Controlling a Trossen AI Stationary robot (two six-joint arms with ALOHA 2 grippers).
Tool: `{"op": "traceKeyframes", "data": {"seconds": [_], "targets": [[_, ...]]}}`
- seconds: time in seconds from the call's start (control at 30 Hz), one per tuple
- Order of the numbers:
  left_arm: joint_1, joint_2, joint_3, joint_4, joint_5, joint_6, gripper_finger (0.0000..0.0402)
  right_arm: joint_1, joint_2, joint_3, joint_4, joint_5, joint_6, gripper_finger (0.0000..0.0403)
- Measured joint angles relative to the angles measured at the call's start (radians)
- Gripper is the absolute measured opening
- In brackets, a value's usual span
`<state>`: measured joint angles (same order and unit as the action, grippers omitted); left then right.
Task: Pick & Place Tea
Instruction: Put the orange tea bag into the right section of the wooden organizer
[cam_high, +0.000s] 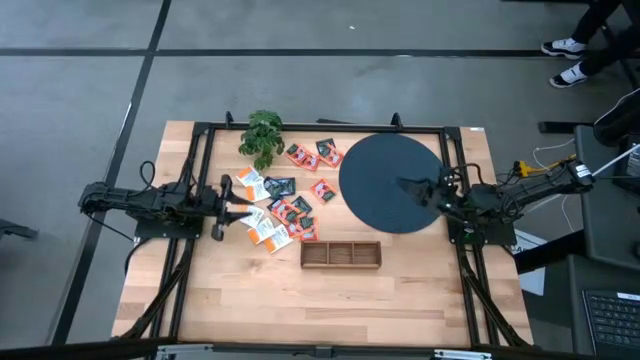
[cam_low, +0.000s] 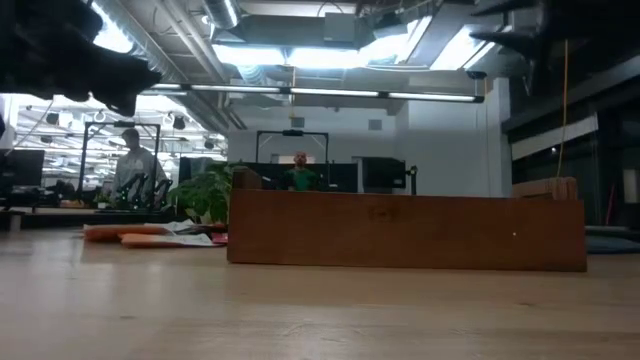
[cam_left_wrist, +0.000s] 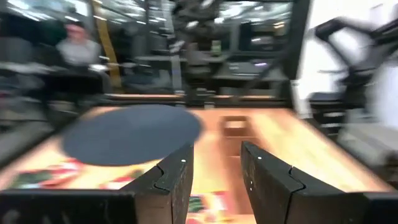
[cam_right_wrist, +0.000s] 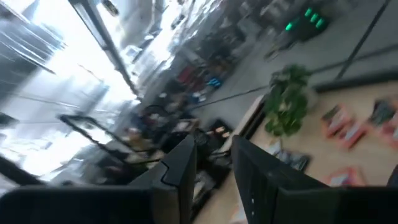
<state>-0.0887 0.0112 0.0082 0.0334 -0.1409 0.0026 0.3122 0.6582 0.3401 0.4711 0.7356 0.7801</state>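
Looking barely started: tea packets (cam_high: 283, 205) scattered just ahead of left gripper (cam_high: 236, 199), fingers apart, empty. Wooden tray (cam_high: 341, 254) looks empty. Right gripper (cam_high: 412, 188) over black disc (cam_high: 375, 170), fingers parted, nothing held.

The left arm reaches in low from its side of the table, folded back over its base but facing toward the middle. The left gripper (cam_high: 240, 203) points the same way, its two dark fingers (cam_left_wrist: 174, 180) apart with a clear gap between them and nothing held. The right arm comes in from the opposite side, bent at the elbow. The right gripper (cam_high: 405, 186) faces the left one, its fingers (cam_right_wrist: 180, 168) parted and empty.
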Motion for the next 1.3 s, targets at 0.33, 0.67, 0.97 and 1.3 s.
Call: {"op": "traceKeyframes", "data": {"seconds": [0.33,0.67,0.97,1.3], "targets": [[0.000,0.000,0.000,0.037,-0.074,-0.054,0.0129,-0.043,0.392,0.381,-0.324,0.107,-0.156,0.0106],[0.000,0.005,0.000,0.181,-0.153,-0.628,0.0129,-0.242,0.645,0.698,-0.669,-0.200,-0.225,0.0106],[-0.001,0.195,0.100,0.116,0.002,-0.569,0.0129,-0.331,0.740,0.738,-0.714,-0.434,-0.261,0.0106],[0.036,0.731,0.405,-0.111,0.064,-0.662,0.0129,-0.351,0.906,0.738,-0.695,-0.679,-0.316,0.0106]]}}
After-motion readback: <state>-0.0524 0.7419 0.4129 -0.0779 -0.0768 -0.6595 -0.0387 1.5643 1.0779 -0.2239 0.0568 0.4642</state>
